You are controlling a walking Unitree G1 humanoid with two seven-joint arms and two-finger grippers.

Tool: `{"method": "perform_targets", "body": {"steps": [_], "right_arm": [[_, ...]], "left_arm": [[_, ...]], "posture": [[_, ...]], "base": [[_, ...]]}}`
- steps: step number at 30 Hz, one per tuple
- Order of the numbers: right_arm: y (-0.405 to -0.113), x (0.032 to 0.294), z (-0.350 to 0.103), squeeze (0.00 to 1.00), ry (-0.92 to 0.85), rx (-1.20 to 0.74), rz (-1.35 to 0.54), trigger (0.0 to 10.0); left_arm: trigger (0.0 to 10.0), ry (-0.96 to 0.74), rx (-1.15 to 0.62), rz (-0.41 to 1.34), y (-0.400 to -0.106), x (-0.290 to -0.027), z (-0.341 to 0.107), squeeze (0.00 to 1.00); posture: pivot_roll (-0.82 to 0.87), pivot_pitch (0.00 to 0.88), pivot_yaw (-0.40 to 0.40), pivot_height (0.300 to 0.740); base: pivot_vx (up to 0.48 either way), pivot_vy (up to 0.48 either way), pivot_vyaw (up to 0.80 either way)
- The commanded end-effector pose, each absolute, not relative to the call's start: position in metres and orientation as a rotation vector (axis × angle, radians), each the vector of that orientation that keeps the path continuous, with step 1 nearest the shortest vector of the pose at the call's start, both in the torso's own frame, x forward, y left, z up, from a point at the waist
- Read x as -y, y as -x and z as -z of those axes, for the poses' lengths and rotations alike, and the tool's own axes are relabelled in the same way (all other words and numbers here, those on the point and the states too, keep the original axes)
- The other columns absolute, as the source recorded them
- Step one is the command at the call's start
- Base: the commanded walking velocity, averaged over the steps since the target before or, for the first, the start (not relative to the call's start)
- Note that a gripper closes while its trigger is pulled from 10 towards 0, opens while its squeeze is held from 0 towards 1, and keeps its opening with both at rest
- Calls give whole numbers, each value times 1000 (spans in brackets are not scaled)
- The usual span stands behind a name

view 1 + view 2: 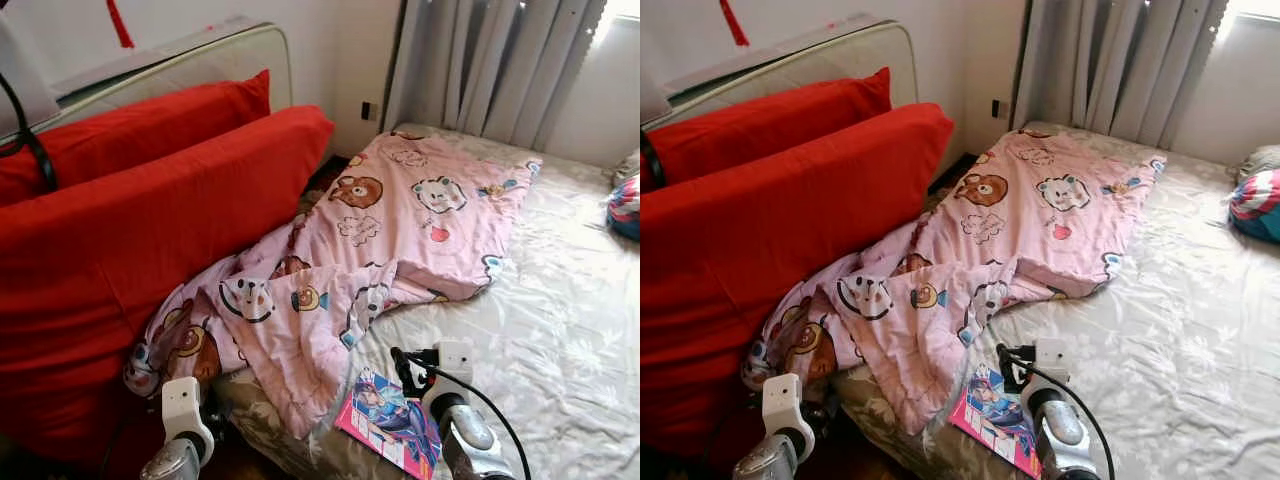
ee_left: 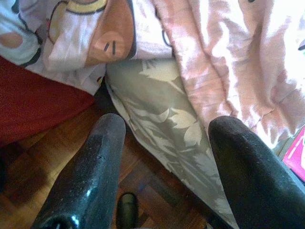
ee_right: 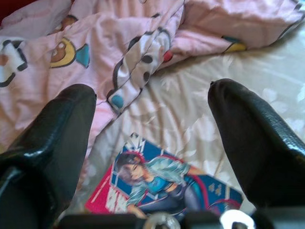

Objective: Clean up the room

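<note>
A bed with a pale, leaf-patterned sheet runs from the foreground to grey curtains at the far wall. A pink blanket printed with cartoon bears lies rumpled across the bed's left half, its near corner spilling over the bed's left edge. Two large red cushions lean against the bed's left side, with a padded headboard behind them. A colourful object sits at the far right of the bed (too cropped to identify).

A book with a pink border and an illustrated figure on its cover lies flat on the sheet at the near edge of the bed, just beside the blanket's hanging corner.

The right pincer hovers directly above the book, its two black fingers spread wide and holding nothing; the right wrist view shows the cover figure clearly, which the head views give only at a slant.

The left pincer hangs low beside the bed's near left corner, fingers also spread wide and empty. Its wrist view reveals a dark wooden floor below the sheet's draped edge.
</note>
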State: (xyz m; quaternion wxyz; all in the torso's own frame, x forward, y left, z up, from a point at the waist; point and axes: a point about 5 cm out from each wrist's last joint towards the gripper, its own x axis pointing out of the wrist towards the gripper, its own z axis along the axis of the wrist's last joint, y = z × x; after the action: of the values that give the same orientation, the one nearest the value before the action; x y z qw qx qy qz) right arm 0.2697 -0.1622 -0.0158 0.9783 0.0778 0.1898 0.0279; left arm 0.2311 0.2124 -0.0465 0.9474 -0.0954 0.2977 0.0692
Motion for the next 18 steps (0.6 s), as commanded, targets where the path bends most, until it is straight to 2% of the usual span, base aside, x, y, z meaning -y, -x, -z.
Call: {"method": "perform_targets", "body": {"steps": [1, 2, 3, 9, 18], "right_arm": [[-273, 169, 10, 0, -143, -334, -44, 10000], [-272, 175, 8, 0, -129, -314, -36, 10000], [-274, 179, 5, 0, -120, -292, -30, 10000], [-276, 184, -1, 0, -100, -244, -41, 10000], [-267, 177, 4, 0, -124, -229, -50, 10000]], "left_arm": [[10000, 162, -537, -127, -242, -216, 36, 0], [10000, 119, -372, -93, -266, -218, 10, 0], [10000, 78, -260, -58, -278, -214, -7, 0], [10000, 41, -156, -38, -279, -210, -18, 0], [10000, 20, -73, 33, -276, -198, -26, 0]], "posture": [[42, 0, -32, 740], [30, 0, -48, 740], [30, 0, -48, 740], [50, 0, -73, 740], [60, 0, -56, 740]], "base": [[0, 0, 0], [0, 0, 0], [0, 0, 0], [0, 0, 0], [0, 0, 0]]}}
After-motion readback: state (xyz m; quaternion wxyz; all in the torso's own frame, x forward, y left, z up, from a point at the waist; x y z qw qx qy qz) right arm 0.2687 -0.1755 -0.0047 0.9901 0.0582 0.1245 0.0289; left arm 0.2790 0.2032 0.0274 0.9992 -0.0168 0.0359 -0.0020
